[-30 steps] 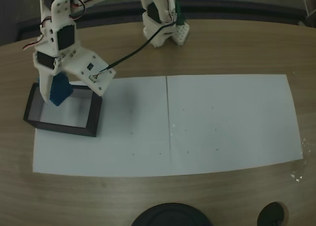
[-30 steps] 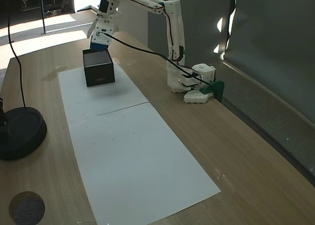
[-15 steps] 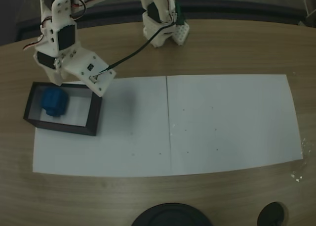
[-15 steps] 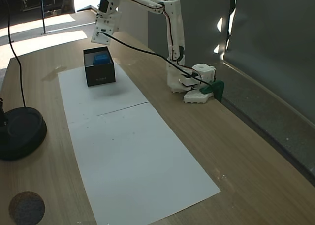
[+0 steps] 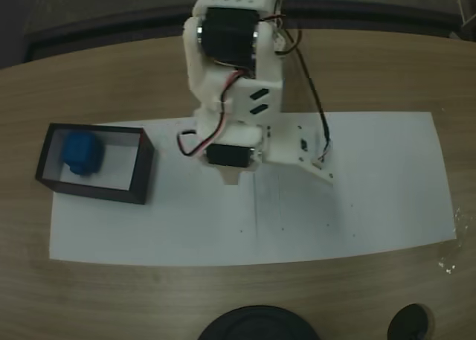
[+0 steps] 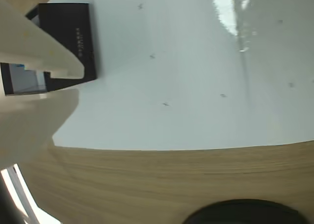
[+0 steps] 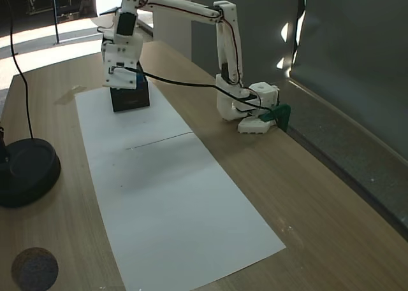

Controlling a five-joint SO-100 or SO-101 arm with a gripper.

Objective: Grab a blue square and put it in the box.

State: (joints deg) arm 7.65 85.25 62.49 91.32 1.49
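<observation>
Since half a second ago the arm [image 5: 234,72] has swung off the box [image 5: 141,172] and now hangs over the middle of the white paper [image 5: 372,191] in a fixed view, well apart from the box; the blue square [image 5: 82,154] has stayed where it dropped. Blue square sits inside the box, toward its left end in that view, resting on the pale floor, near the left and far walls. Box stands on the left part of the paper, black walls upright. Gripper [image 6: 61,84] in the wrist view: two pale fingers [image 6: 29,42] enter from the left edge, tips parted by a small gap, nothing between them; through the gap the box wall and a sliver of its pale inside with a bit of blue show. Wrist view also shows paper with small dark specks, wood table [image 6: 171,180] below it, and the rim of a dark round object [image 6: 245,211] at the bottom edge. In another fixed view the arm's head hangs just in front of the box [image 7: 131,100], partly covering it; arm base [image 7: 245,109] stands on the table to the right of the paper, black cable [image 7: 185,84] running from head to base. Black round stand [image 7: 25,170] at left of the table, cable rising from it; small dark disc [image 7: 33,267] near the front corner
</observation>
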